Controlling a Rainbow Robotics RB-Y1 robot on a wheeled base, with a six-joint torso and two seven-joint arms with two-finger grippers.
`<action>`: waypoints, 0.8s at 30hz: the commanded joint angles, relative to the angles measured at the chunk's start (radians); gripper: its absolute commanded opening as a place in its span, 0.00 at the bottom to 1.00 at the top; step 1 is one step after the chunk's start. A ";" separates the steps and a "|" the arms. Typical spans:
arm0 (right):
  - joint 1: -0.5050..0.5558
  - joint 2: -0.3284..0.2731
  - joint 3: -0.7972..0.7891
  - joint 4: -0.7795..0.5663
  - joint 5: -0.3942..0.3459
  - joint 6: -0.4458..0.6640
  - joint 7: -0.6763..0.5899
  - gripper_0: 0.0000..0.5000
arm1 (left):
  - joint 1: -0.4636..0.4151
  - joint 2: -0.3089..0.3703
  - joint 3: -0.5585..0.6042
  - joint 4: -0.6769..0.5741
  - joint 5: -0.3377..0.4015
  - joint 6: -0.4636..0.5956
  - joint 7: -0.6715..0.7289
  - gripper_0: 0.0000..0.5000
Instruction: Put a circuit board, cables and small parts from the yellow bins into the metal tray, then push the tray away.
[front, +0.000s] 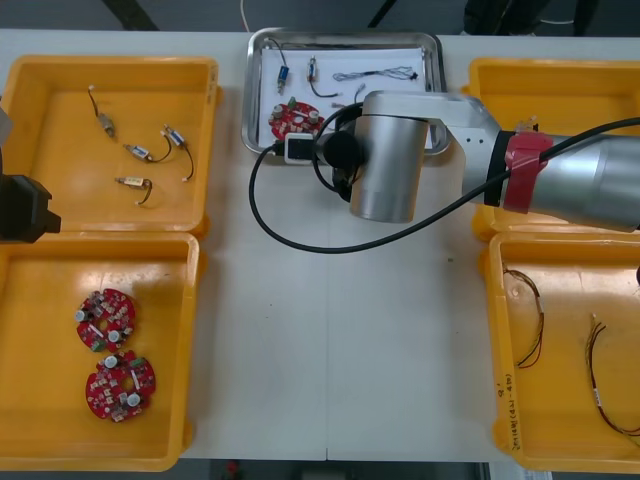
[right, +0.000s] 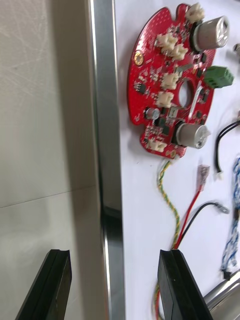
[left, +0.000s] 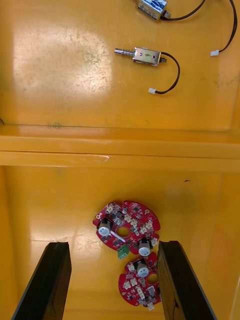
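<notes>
Yellow bins (front: 196, 245), left side: small metal parts (front: 135, 152) in the far one, two spare red boards (front: 105, 320) in the near one.
Left gripper (left: 114, 245): fingers spread, holding nothing, hovering over those spare boards (waiting, by the look of it).
Metal tray (front: 345, 36): far middle of the table (front: 330, 350), long axis running left to right, white inside. It is already carrying a circuit board (right: 172, 80), a red and yellow cable (right: 170, 200) and a blue and white cable (right: 231, 240).
Right gripper (right: 115, 252): fingers apart and empty, straddling the tray's near rim, one over bare table, one over the white inside.
Push relation: the tray is already under the right gripper, most of it beyond the fingers, away from the robot; this gripper is much the nearer.
Hard to tell: in the front view the right arm's wrist (front: 385, 155) covers the near rim. Whether a finger touches that rim, I cannot say.
</notes>
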 joint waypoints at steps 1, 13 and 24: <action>-0.062 0.006 -0.083 -0.065 -0.051 0.068 0.043 1.00 | 0.016 0.007 0.028 -0.031 -0.007 0.006 -0.090 1.00; -0.061 0.006 -0.179 -0.240 -0.139 0.296 0.016 1.00 | 0.016 0.007 0.028 -0.031 -0.007 0.006 -0.090 1.00; -0.025 0.007 -0.314 -0.384 -0.267 0.528 -0.027 1.00 | 0.016 0.007 0.028 -0.031 -0.007 0.006 -0.090 1.00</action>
